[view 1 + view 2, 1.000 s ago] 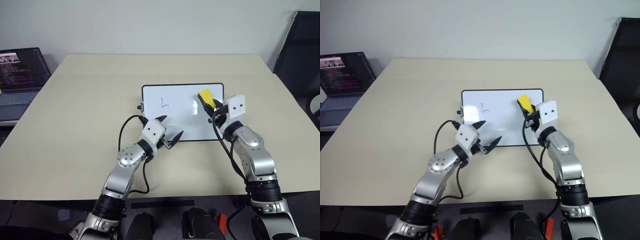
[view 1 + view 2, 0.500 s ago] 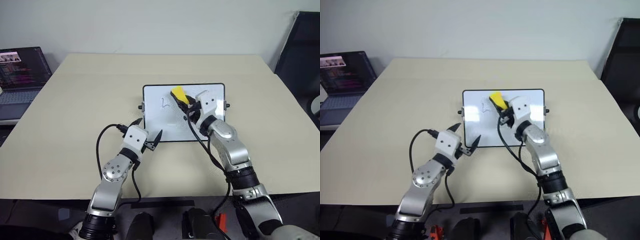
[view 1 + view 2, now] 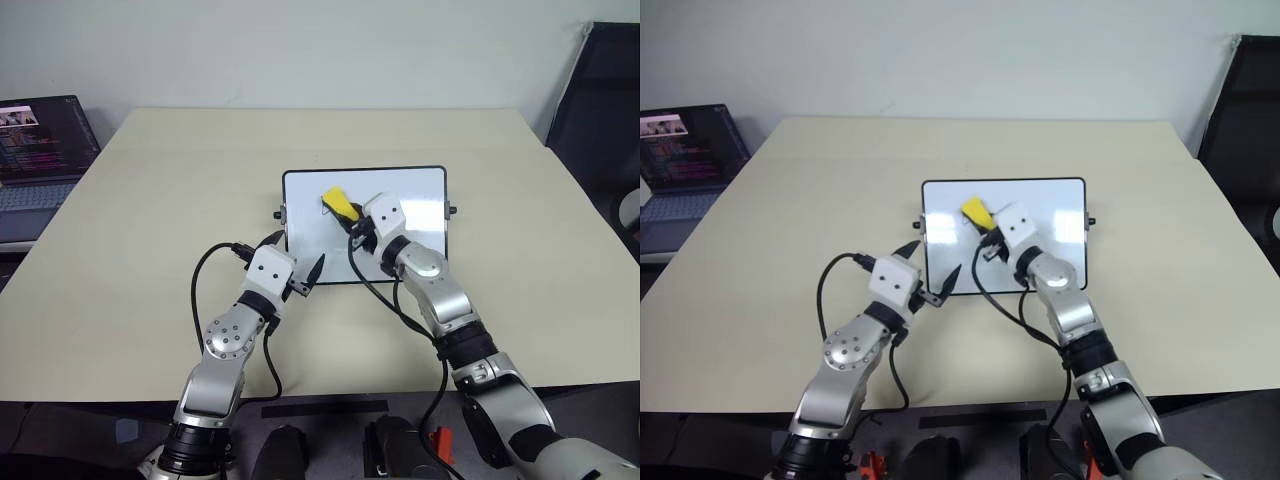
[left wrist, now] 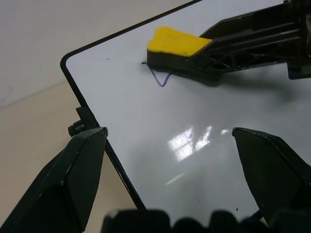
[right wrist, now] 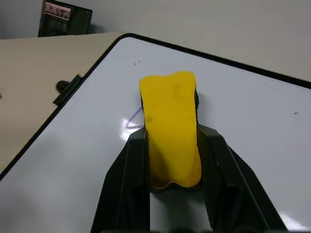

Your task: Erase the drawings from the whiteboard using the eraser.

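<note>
The eraser (image 5: pixel 170 131), clamped in the right gripper (image 3: pixel 352 222), overlaps the last scribble (image 4: pixel 160 77), which pokes out at nine o'clock; left gripper (image 4: pixel 180 165) spread empty.

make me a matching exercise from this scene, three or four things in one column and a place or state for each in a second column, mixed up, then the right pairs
Things
1. eraser
2. left gripper
3. whiteboard
4. laptop

Places or states
A. flat on the middle of the beige table
B. open, at the board's near left corner, holding nothing
C. clamped in the right gripper, resting on the board over a purple scribble
D. lid up and screen lit, off the table's far left edge

Right pairs: 1-C, 2-B, 3-A, 4-D
</note>
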`<state>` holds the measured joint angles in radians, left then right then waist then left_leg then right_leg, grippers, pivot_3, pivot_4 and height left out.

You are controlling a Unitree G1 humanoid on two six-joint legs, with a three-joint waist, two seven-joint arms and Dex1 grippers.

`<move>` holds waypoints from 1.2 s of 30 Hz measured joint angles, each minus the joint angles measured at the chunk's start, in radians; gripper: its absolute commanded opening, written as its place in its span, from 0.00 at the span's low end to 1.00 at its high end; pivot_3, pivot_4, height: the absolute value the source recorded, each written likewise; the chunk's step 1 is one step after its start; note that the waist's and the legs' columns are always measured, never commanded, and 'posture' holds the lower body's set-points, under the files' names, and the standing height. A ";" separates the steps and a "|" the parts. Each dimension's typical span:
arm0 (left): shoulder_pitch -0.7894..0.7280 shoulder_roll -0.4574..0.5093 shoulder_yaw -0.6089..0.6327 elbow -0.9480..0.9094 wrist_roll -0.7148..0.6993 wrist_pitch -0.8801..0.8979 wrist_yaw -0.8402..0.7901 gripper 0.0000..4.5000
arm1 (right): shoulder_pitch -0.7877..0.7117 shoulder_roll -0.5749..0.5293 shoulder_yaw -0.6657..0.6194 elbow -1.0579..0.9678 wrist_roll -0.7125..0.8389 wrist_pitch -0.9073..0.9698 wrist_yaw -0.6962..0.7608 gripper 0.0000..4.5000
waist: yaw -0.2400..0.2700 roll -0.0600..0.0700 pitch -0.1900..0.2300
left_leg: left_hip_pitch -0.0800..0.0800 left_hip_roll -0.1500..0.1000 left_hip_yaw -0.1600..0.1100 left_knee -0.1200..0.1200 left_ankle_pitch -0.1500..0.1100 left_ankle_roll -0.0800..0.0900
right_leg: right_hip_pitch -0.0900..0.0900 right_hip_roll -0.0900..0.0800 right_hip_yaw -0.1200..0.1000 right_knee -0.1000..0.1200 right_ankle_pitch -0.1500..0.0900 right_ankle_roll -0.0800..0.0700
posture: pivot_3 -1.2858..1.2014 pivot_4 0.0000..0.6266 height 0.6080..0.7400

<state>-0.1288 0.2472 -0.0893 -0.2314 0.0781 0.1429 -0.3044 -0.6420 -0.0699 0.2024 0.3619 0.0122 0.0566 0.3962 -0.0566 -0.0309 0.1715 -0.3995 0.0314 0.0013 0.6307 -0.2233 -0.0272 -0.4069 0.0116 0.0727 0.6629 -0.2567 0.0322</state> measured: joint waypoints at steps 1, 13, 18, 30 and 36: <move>0.003 0.000 0.002 0.000 0.000 0.000 0.001 1.00 | 0.020 0.001 0.019 -0.014 -0.003 0.000 0.015 0.22 | -0.001 0.000 0.000 | 0.000 0.000 0.000 0.000 0.000 0.000 | 0.000 0.000 0.000 0.000 0.000 0.000 | 0.52 0.24 1.00; 0.059 0.002 0.017 -0.041 0.001 0.004 0.010 1.00 | -0.103 0.007 0.034 0.122 -0.060 -0.047 -0.033 0.22 | 0.001 0.000 0.000 | 0.000 0.000 0.000 0.001 0.000 0.000 | 0.000 0.000 -0.001 0.000 0.001 -0.001 | 0.52 0.24 1.00; 0.058 0.003 0.018 -0.041 0.002 0.004 0.010 1.00 | -0.145 0.011 0.017 0.192 -0.093 -0.106 -0.098 0.22 | 0.004 0.000 0.000 | 0.000 0.000 0.000 0.000 0.000 0.000 | 0.000 0.000 0.000 0.000 0.000 -0.001 | 0.52 0.24 1.00; 0.039 0.008 0.017 -0.040 0.002 0.004 0.009 1.00 | 0.063 0.026 0.131 0.008 -0.109 -0.019 0.045 0.22 | -0.002 -0.001 -0.001 | 0.002 0.002 0.000 0.001 0.000 0.000 | 0.001 -0.001 0.000 0.001 0.001 -0.001 | 0.52 0.24 1.00; 0.038 0.012 0.017 -0.039 0.001 0.002 0.009 1.00 | -0.048 0.002 0.107 0.081 -0.117 -0.010 0.008 0.22 | 0.000 -0.001 -0.001 | 0.003 0.000 -0.001 0.001 0.003 0.005 | 0.001 0.000 -0.001 0.002 0.002 -0.003 | 0.52 0.24 1.00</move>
<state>-0.0911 0.2591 -0.0721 -0.2707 0.0796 0.1447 -0.2951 -0.6899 -0.0677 0.3095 0.4433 -0.1050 0.0462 0.4045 -0.0563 -0.0318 0.1710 -0.3969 0.0317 0.0008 0.6317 -0.2202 -0.0226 -0.4055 0.0112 0.0717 0.6647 -0.2544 0.0291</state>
